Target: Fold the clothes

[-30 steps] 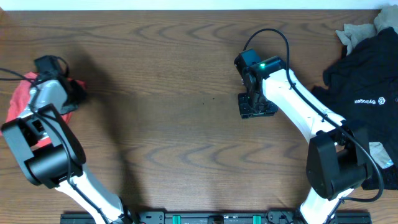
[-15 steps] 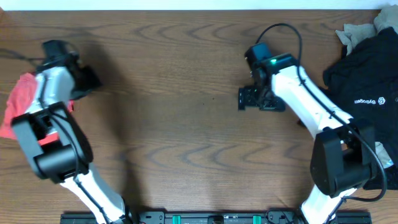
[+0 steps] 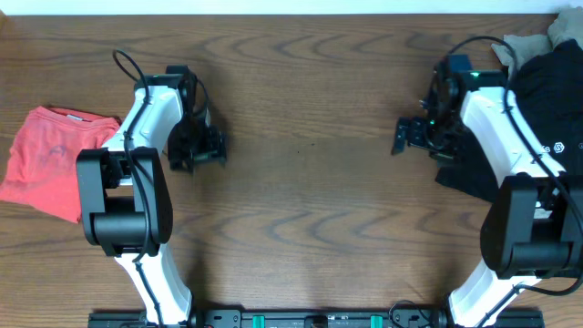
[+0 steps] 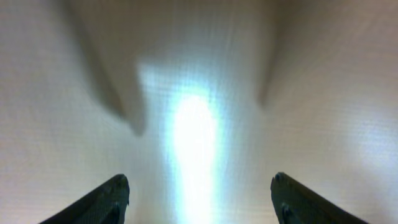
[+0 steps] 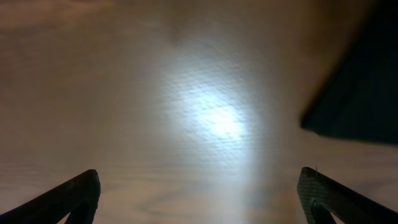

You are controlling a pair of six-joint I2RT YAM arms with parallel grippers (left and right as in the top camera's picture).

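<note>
While the coral-red T-shirt (image 3: pixel 50 159) lies flat and folded at the left edge of the table (image 3: pixel 301 210), the left gripper (image 3: pixel 197 150) hangs over bare wood to the right of it, well apart from the cloth; the left arm (image 3: pixel 146 105) passes near the right border of the shirt, and I cannot tell whether it touches there. In the left wrist view its fingers (image 4: pixel 111 198) stand far from each other, with nothing between them except the pale, blurred wood and a bright patch of reflected light.

On the other side, the black tee (image 3: pixel 551 100) lies in a loose heap at the right edge of the table, its small white logo (image 3: pixel 551 148) turned up; a beige piece (image 3: pixel 526 43) shows in the far right corner, just beside the black cloth. The right arm (image 3: pixel 496 114) lies across this heap; the right gripper (image 3: pixel 414 137) is over the wood just left of the tee. In the right wrist view its fingers (image 5: pixel 78 191) are also spread wide and hold nothing; a dark shape (image 5: pixel 360 99) fills the right border of that view, too blurred to name with certainty.
</note>
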